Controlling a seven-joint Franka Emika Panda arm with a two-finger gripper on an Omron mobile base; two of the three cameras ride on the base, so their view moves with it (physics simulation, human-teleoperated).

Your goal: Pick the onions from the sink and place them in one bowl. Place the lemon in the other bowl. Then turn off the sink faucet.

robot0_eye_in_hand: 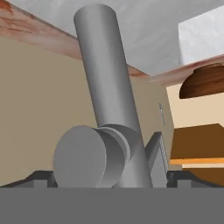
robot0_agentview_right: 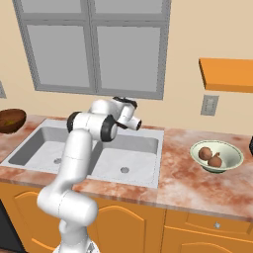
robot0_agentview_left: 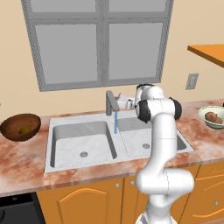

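While water runs in a thin blue stream from its spout, the grey metal upright faucet (robot0_agentview_left: 112, 103) stands at the back rim of the light-grey marbled double sink (robot0_agentview_left: 78, 151), centre of the left base view. It looks rigid, smooth, probably slick; its thin lever, judged the part to push, cannot be picked out with certainty in the hand view. Two-finger gripper (robot0_eye_in_hand: 109, 177): jaws spread wide, holding nothing, close against the post. Dark brown wooden bowl (robot0_agentview_left: 20, 127), left edge: one yellow-olive lemon (robot0_agentview_left: 25, 130). Pale green-white shallow bowl (robot0_agentview_right: 217, 156), right of right base view: two reddish-brown onions (robot0_agentview_right: 210, 157). Basins look bare.
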